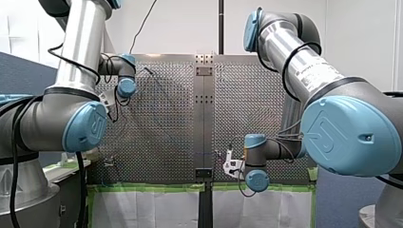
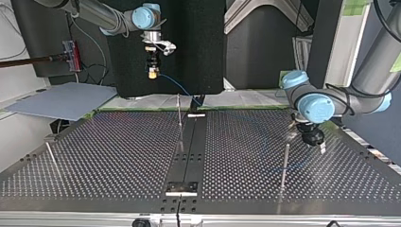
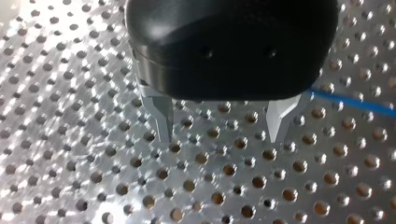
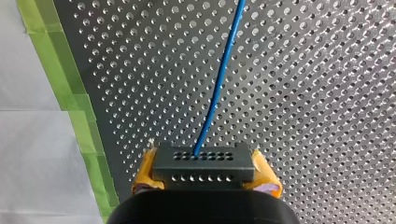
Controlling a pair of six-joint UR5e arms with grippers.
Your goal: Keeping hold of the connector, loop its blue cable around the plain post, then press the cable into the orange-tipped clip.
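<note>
In the right wrist view my right gripper (image 4: 204, 164) is shut on a black connector (image 4: 203, 168) with rows of small holes, its yellow pads (image 4: 145, 173) on both sides. The blue cable (image 4: 219, 79) leaves the connector and runs away over the perforated plate. In the top view my right gripper (image 2: 152, 71) hangs high above the far edge, the blue cable (image 2: 182, 88) sloping down from it. My left gripper (image 3: 222, 137) stands open just over the plate, nothing between its metal fingers (image 3: 162, 119); the cable (image 3: 355, 103) passes beside it. A plain post (image 2: 285, 163) stands near my left gripper (image 2: 314, 138).
A thin post (image 2: 179, 111) rises near the dark centre strip (image 2: 189, 151), and another leans at the top view's left (image 2: 52, 158). Green tape (image 4: 77, 107) edges the plate with white sheet beyond. A grey board (image 2: 61, 100) lies off the plate's far left.
</note>
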